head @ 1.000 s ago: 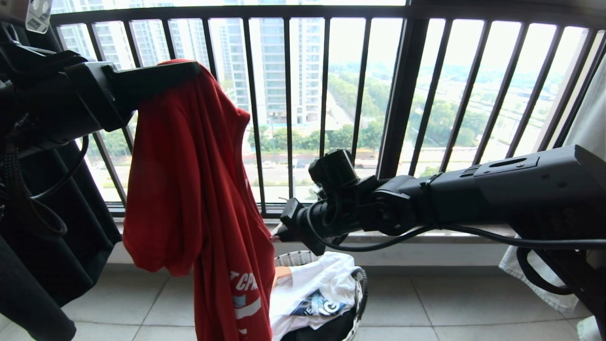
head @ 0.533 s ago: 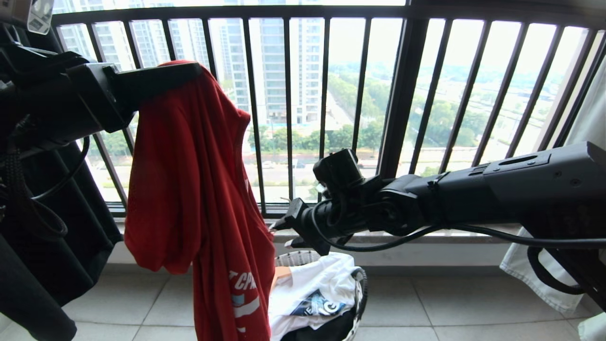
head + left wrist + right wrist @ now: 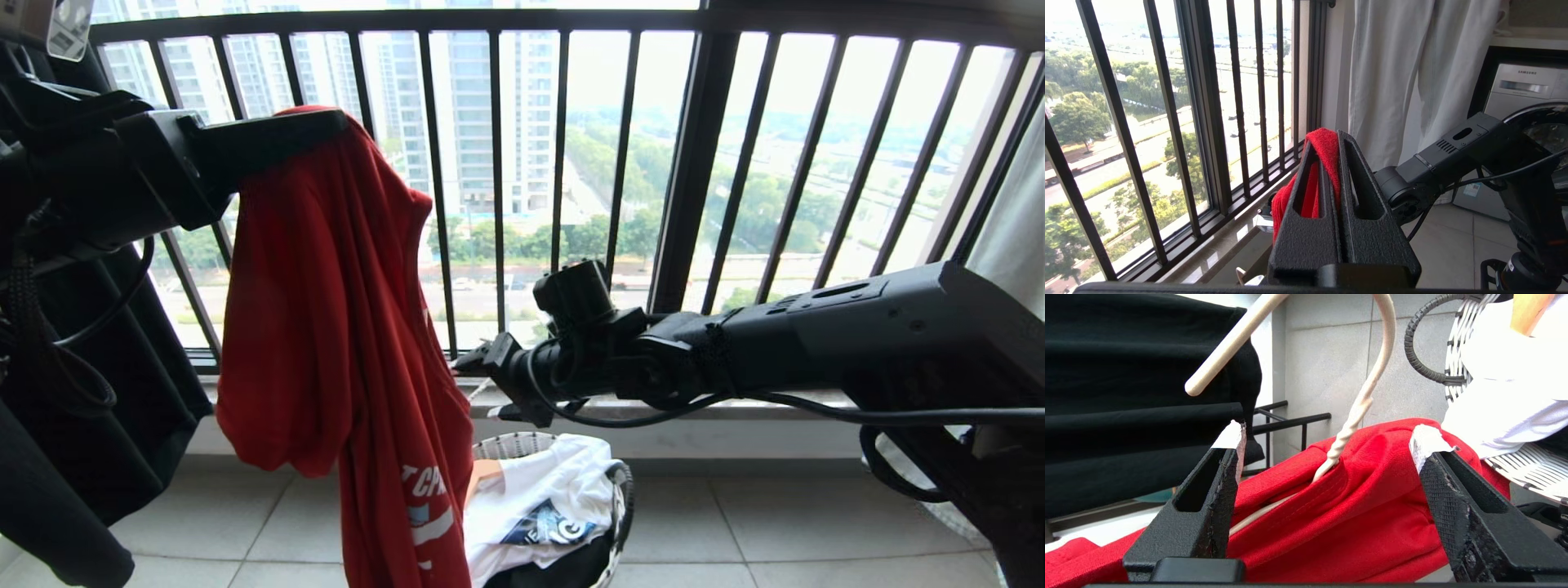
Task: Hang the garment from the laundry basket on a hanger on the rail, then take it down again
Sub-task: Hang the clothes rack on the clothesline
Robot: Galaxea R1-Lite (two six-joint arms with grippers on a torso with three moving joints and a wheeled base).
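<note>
left pincer high on the left, clamped on a fold of the red T-shirt; shirt hangs off it in a long drape, hem end down beside the laundry basket

right pincer comes in from the right at mid height, jaws wide apart, gripping nothing. wrist view: wire hanger has its twisted neck poking out of the shirt's collar, shoulder wire under the cloth, hook free between the jaws. only a pale sliver of the hanger shows in the head view; rail not in any view

step in hand, my read: hanger is threaded, now take it by the neck for the lift to the rail. to do it well:
- close on the twisted neck just above the collar, not on the hook curve, so the hook stays clear
- keep collar fabric out of the bite
- left shouldn't let go until right has a firm hold, or the shirt likely slides off

room: balcony, pale tiled floor, black railing of vertical bars on the far side, stone sill under it. basket on the floor holds white and dark clothes. black garment hangs far left, white curtain and a washing machine on the right
</note>
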